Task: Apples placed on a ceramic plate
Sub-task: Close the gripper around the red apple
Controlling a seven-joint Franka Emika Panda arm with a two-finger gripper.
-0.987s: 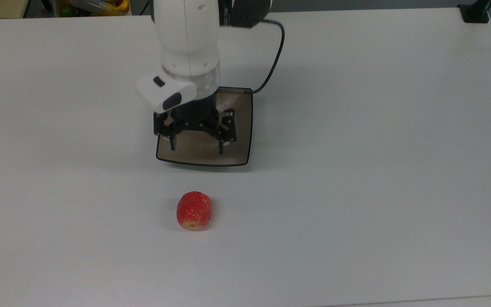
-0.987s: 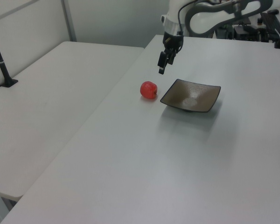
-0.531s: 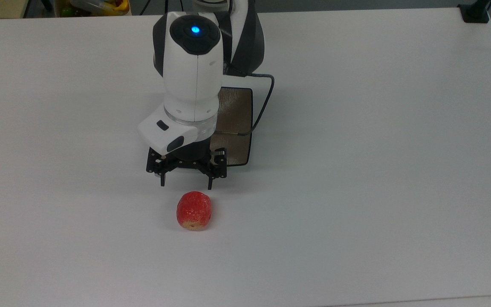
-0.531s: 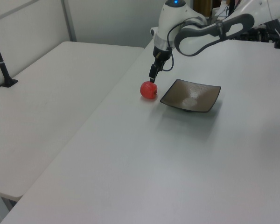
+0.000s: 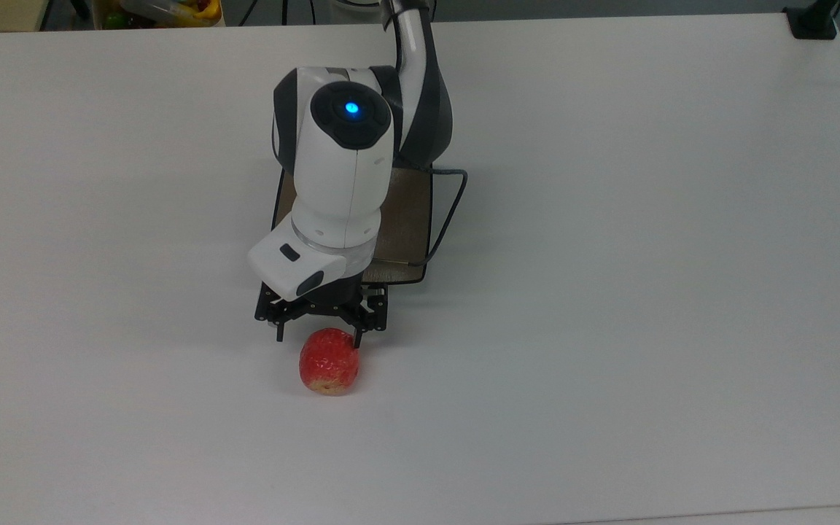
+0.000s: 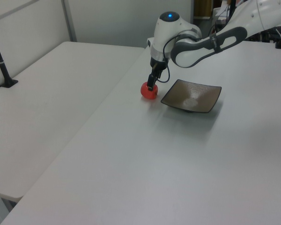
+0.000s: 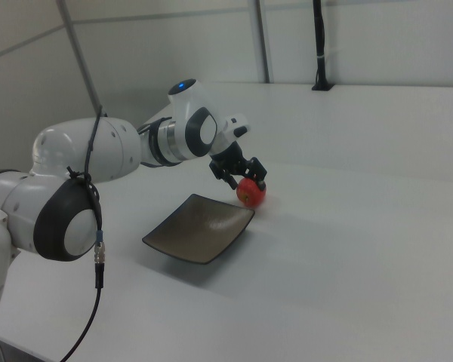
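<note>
Work surface: a white table (image 5: pixel 646 292), matte, evenly lit. A second white table (image 6: pixel 51 93) adjoins it on the left view's left. Pale grey wall panels (image 7: pixel 174 45) stand behind. A black post (image 7: pixel 318 45) rises from the far tabletop.

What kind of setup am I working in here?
Probably a robotics lab bench: plain white tables, a white robot arm whose open tool hangs at an apple, a lone ceramic plate, bare partition walls.
</note>
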